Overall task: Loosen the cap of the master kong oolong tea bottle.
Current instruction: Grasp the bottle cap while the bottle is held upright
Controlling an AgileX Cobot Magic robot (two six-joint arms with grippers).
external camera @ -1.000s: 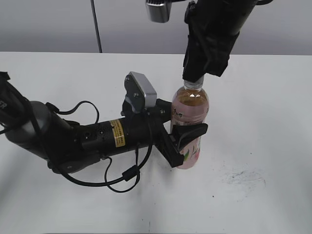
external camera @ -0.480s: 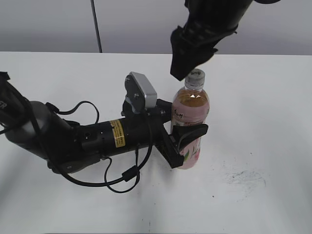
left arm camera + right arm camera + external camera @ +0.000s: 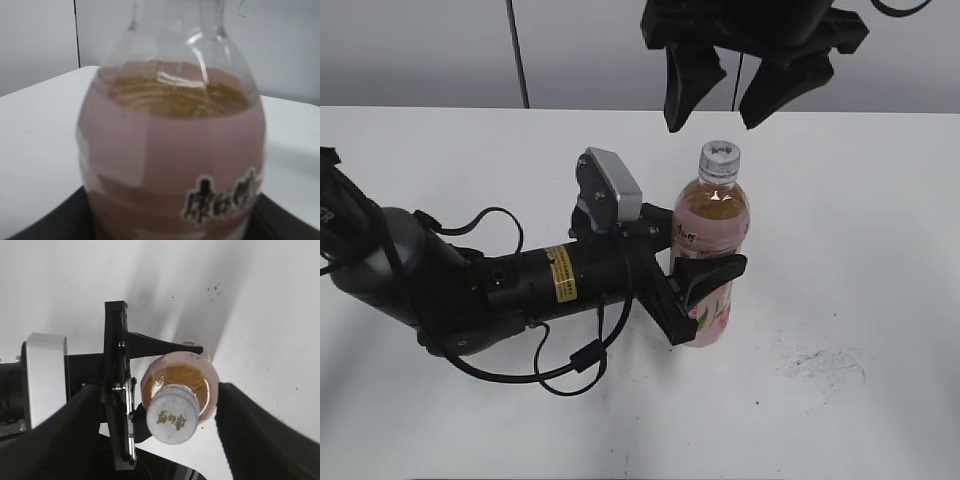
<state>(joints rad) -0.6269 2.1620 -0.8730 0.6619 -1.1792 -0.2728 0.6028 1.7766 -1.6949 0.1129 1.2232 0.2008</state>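
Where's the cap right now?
The cap sits on top of the bottle, right of centre in the exterior view. The open right gripper hangs just above it, not touching, while the left gripper clamps the bottle's body.

The white counter [image 3: 880, 250] carries the bottle [image 3: 710, 262], which stands upright near its middle. The left arm [image 3: 470, 285] lies low along the counter's left side with a black cable [image 3: 570, 365] looping onto the surface beneath it. A patch of dark scuff marks [image 3: 820, 362] shows right of the bottle.
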